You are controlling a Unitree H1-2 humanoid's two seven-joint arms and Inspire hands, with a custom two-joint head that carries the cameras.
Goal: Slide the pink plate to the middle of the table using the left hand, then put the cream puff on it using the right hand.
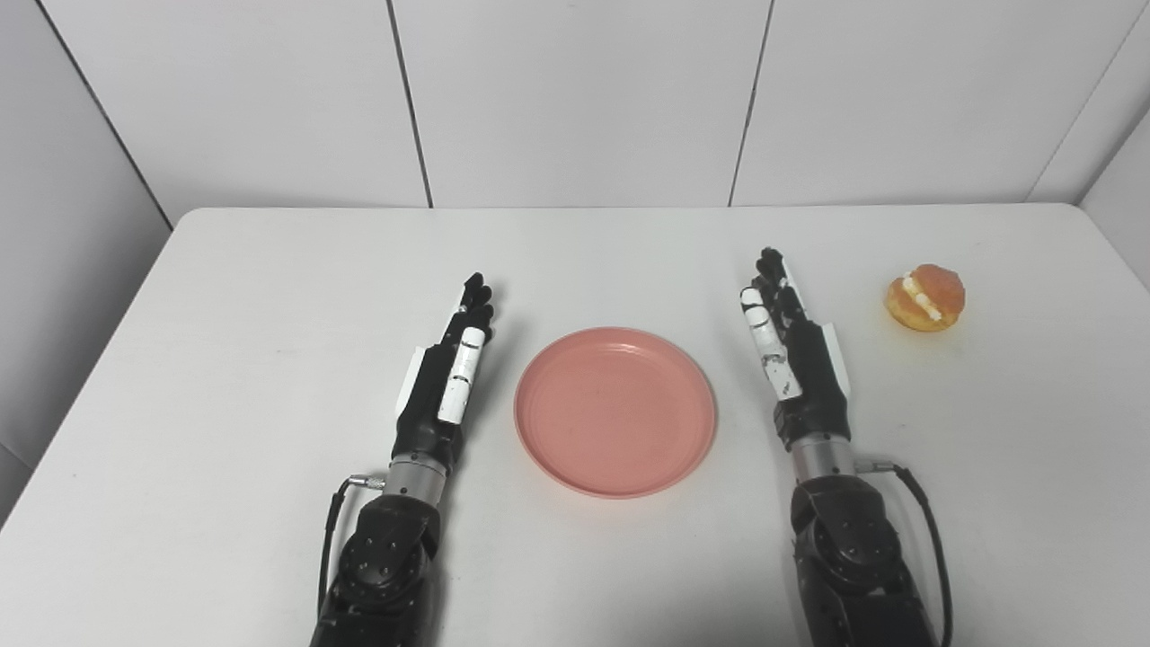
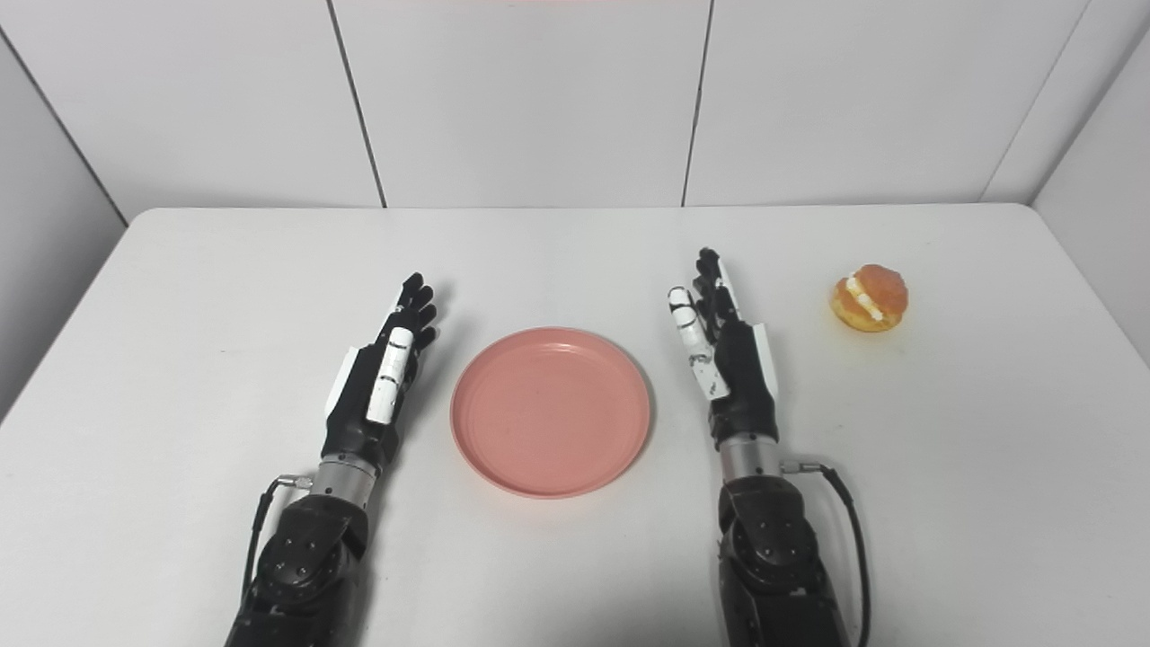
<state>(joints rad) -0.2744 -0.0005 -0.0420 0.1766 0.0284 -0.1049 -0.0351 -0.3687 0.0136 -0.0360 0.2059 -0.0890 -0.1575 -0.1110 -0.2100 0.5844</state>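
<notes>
A pink plate (image 1: 615,411) lies flat near the middle of the white table (image 1: 269,288), with nothing on it. My left hand (image 1: 449,373) rests just left of the plate, fingers stretched forward and holding nothing, a small gap from the rim. My right hand (image 1: 795,355) lies to the plate's right, also open and flat with its fingers pointing away from me. The cream puff (image 1: 925,297), golden brown with a white cream band, sits on the table to the right of and slightly beyond the right hand, apart from it.
White wall panels (image 1: 575,99) stand behind the table's far edge. The table's right edge runs close beyond the cream puff. Both forearms come in from the bottom edge.
</notes>
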